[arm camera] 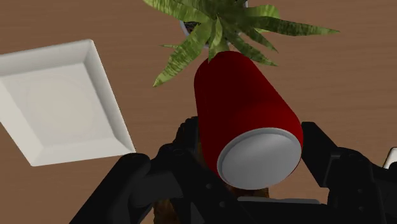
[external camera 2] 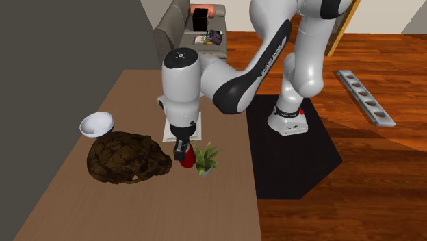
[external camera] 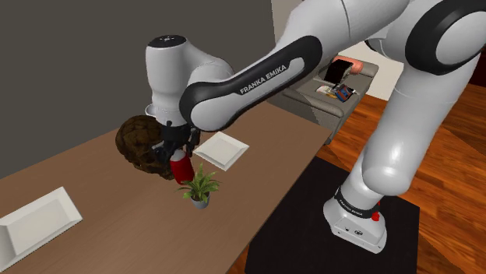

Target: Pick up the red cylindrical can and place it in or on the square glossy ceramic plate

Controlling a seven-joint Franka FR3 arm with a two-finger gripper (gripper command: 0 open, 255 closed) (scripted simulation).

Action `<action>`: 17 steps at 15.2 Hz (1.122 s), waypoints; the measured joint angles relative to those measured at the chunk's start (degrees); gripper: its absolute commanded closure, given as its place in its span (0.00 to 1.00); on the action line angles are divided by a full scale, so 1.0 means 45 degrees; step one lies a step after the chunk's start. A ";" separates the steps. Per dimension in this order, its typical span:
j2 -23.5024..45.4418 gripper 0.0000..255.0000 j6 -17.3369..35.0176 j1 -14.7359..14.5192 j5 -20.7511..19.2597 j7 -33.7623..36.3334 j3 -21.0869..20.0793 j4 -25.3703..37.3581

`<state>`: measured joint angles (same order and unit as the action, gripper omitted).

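The red can [arm camera: 245,108] with a grey end lies clasped between my black fingers, tilted, its far end over the plant's leaves. My gripper [arm camera: 254,159] is shut on it. In the shoulder view the gripper [external camera: 175,154] holds the can [external camera: 181,170] just above the wooden table, between the brown lump and the plant. The square white plate [external camera: 222,149] lies flat on the table a short way beyond the can, toward the table's far edge. The second exterior view shows the can [external camera 2: 185,159] under the gripper [external camera 2: 181,147], with the plate [external camera 2: 195,127] partly hidden behind the arm.
A small potted plant [external camera: 201,187] stands right beside the can. A brown lumpy object [external camera: 144,144] sits on the other side. A white bowl [external camera 2: 96,124] and a white tray [external camera: 35,222] lie further off. A black mat [external camera: 327,226] borders the table.
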<state>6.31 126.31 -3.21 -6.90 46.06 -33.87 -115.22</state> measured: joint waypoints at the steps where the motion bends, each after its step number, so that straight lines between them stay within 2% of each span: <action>1: -0.0266 1.00 0.0095 0.0189 0.0220 -0.0367 0.0082 -0.0294; 9: -0.1856 1.00 0.0149 0.1623 0.1620 -0.3688 0.1262 -0.1606; 17: -0.2403 1.00 -0.0031 0.2730 0.2160 -0.6440 0.2607 -0.1960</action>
<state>-4.50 126.17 9.08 2.82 17.08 -22.14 -124.04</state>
